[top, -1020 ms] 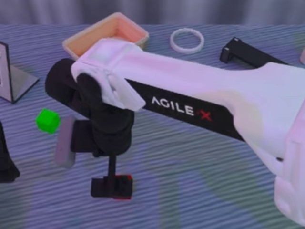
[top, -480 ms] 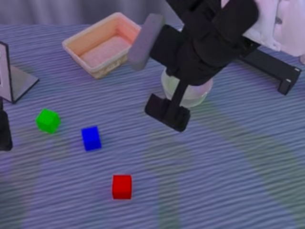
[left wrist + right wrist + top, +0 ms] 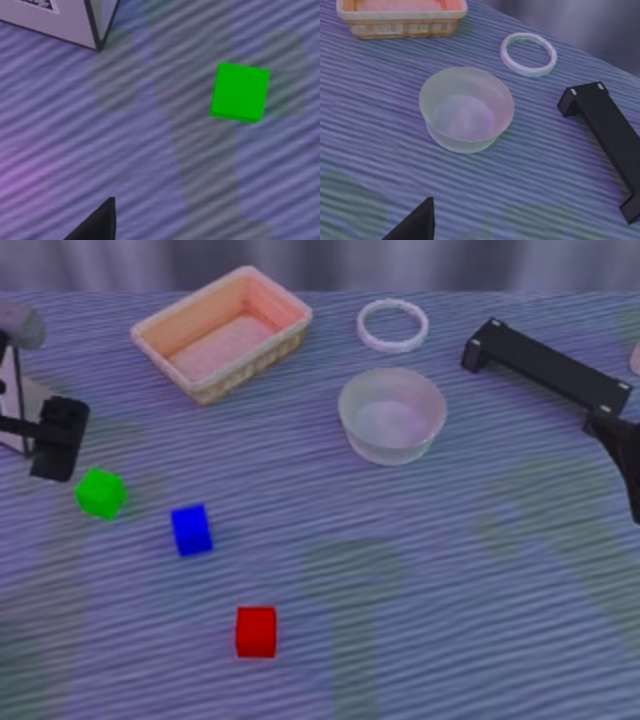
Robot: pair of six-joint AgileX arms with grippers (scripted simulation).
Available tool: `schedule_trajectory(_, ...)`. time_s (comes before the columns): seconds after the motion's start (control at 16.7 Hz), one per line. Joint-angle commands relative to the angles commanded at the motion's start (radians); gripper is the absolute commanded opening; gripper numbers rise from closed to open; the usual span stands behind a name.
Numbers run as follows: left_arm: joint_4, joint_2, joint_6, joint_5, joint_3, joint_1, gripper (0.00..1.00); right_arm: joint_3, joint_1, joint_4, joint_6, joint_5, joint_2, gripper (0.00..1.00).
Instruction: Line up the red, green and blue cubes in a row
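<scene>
Striped blue-violet cloth covers the table. At nine o'clock the left gripper [image 3: 50,440] hovers near the green cube [image 3: 101,493], its finger state impossible to tell; the right arm sits parked at three o'clock. Green cube, blue cube [image 3: 190,530] and red cube [image 3: 256,631] run in a loose diagonal toward six o'clock, unevenly spaced, so I judge the row unfinished.

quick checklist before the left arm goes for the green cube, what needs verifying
1. Green cube free on the table, nothing touching it: ok.
2. Left gripper near it, at the table's left edge just behind the cube: ok.
3. Left gripper open wide enough: cannot tell.
4. Right gripper out of the way at the right edge: ok.
5. Blue cube and red cube lying apart from the green one: ok.
6. Three cubes in a row already: not ok, the green-to-blue line misses the red.
</scene>
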Motion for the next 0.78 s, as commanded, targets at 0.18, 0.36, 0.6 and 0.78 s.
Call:
schedule_trajectory(0.18, -0.143, 0.284, 0.039, 0.0, 0.207, -0.012, 1.0, -0.304, -0.122, 0.162, 0.077, 0.013, -0.298, 1.0)
schedule_trajectory(0.36, -0.254, 0.495, 0.071, 0.0, 0.384, -0.022, 1.0, -0.558, -0.221, 0.304, 0.138, 0.032, -0.564, 1.0)
schedule_trajectory(0.6, -0.349, 0.689, 0.099, 0.001, 0.559, -0.03, 1.0, -0.778, -0.308, 0.44, 0.19, 0.056, -0.803, 1.0)
schedule_trajectory(0.78, -0.376, 0.748, 0.107, 0.001, 0.612, -0.032, 1.0, -0.843, -0.334, 0.482, 0.206, 0.065, -0.871, 1.0)
